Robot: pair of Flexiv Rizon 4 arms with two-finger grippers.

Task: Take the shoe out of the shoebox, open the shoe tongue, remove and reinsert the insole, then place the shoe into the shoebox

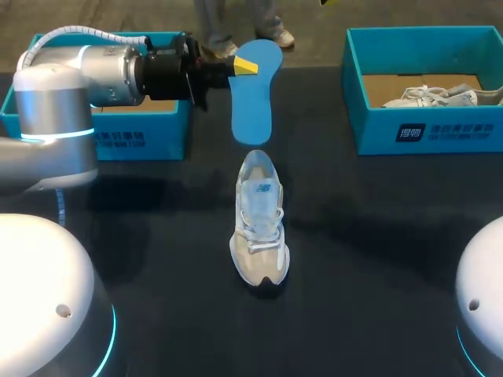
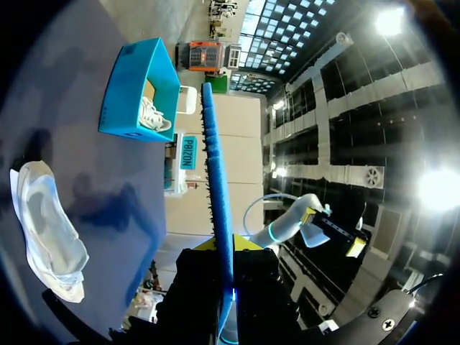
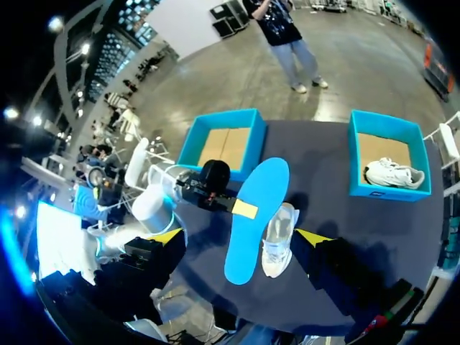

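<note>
While the shoe (image 1: 259,228) sits upright on the dark table (image 1: 377,259), toe toward my side, I'm using it as my reference. Far-left of it is the left shoebox (image 1: 118,129), partly hidden by my left arm (image 1: 71,86), which crosses in front of the box. The left gripper (image 1: 244,67) is above and beyond the shoe, clamped on the blue insole (image 1: 253,102) near one end. The insole is in the air, clear of the shoe, and the left wrist view has it running edge-on between the fingers. Far-right of the shoe is the right shoebox (image 1: 424,126) with another pale shoe (image 1: 432,96) inside. The right gripper (image 3: 239,237) hangs high over the shoe, fingers spread, holding nothing.
</note>
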